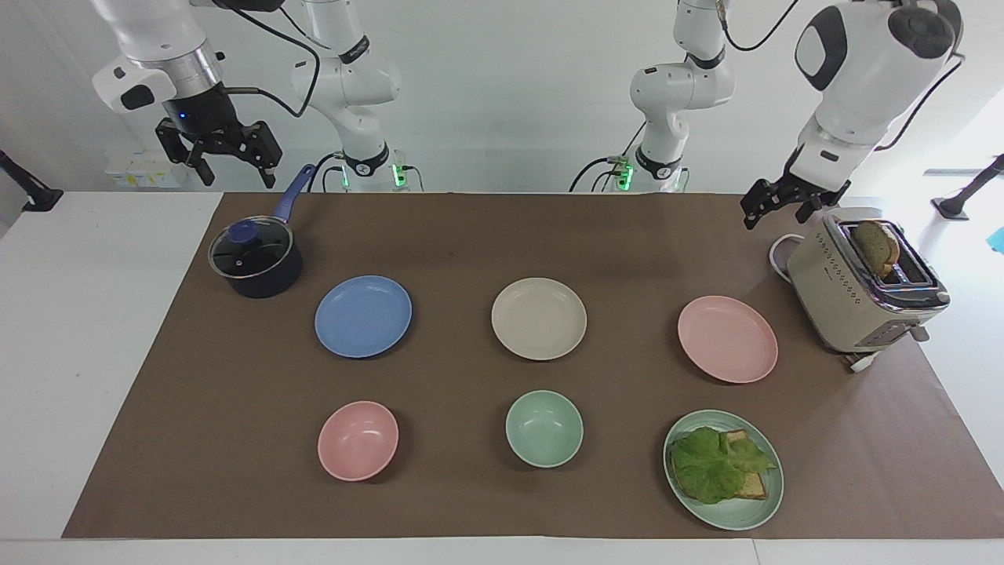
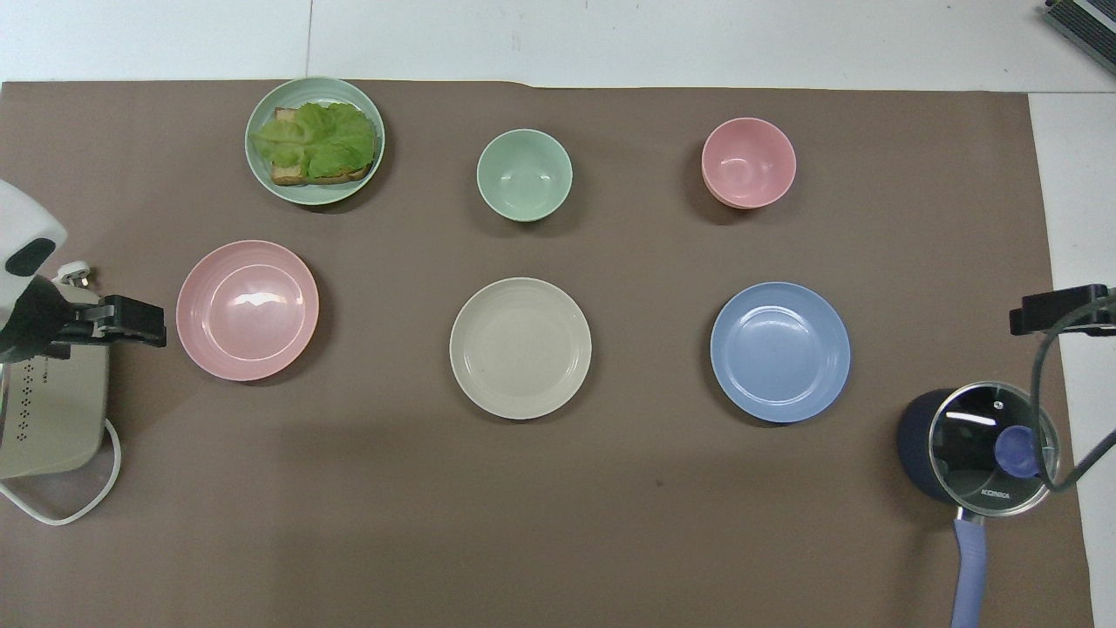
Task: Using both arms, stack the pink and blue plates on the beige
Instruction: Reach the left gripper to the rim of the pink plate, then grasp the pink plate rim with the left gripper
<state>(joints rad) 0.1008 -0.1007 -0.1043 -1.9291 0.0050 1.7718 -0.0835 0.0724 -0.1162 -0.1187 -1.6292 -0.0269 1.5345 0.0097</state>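
1. Your left gripper [image 1: 787, 205] hangs with fingers apart beside the toaster [image 1: 863, 286] — near the pink plate [image 1: 728, 339].
2. Your right gripper [image 1: 222, 154], also spread, waits above the pot [image 1: 255, 259] — near the blue plate [image 1: 363, 315].
3. Between both plates lies the beige plate [image 1: 539, 318], bare, so each arm can bring its own.

Robotics lab, two white arms [image 1: 851, 71], brown mat [image 1: 471, 235], white walls, staged tableware

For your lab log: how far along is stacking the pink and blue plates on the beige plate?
Done: nothing; the pink plate, blue plate and beige plate lie apart on the mat. In hand: nothing; the left pincer hangs open beside the toaster, and the right pincer waits open above the saucepan. Left: both stackings.
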